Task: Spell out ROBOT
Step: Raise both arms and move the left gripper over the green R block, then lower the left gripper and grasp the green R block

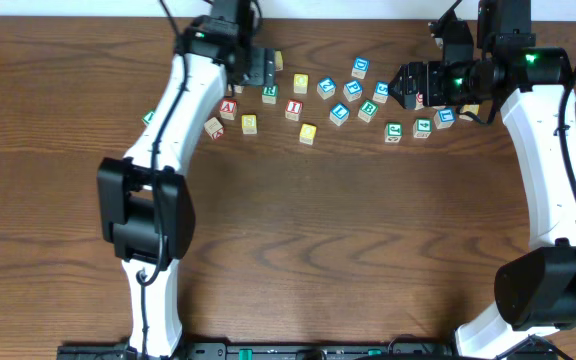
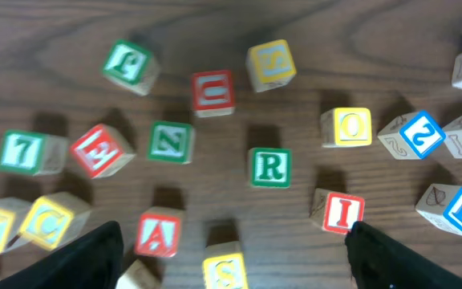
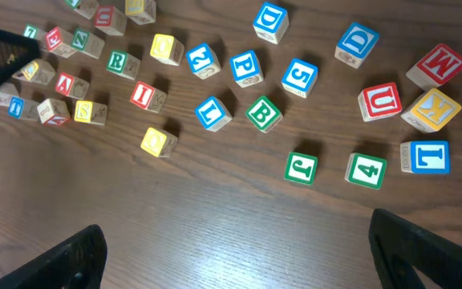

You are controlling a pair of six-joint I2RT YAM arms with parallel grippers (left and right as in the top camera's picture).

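Observation:
The green-framed R cube (image 2: 270,167) lies just ahead of my left gripper (image 2: 231,269), which is open above the back-left cluster (image 1: 260,65); a yellow S cube (image 2: 225,270) shows between its fingers, not gripped. To the R's right sits a yellow O cube (image 2: 351,127). In the right wrist view I see R (image 3: 118,63), the yellow O (image 3: 165,48), a second yellow cube (image 3: 159,141) with a blurred letter, green B (image 3: 263,113) and blue T (image 3: 427,156). My right gripper (image 3: 243,265) hangs open above the cubes on the right.
Other letter and number cubes lie scattered along the far half of the table: red I (image 2: 343,213), red A (image 2: 157,234), red U (image 2: 213,91), green N (image 2: 171,141), blue D (image 3: 356,44), green 4 (image 3: 366,170). One green cube (image 1: 149,117) sits apart at left.

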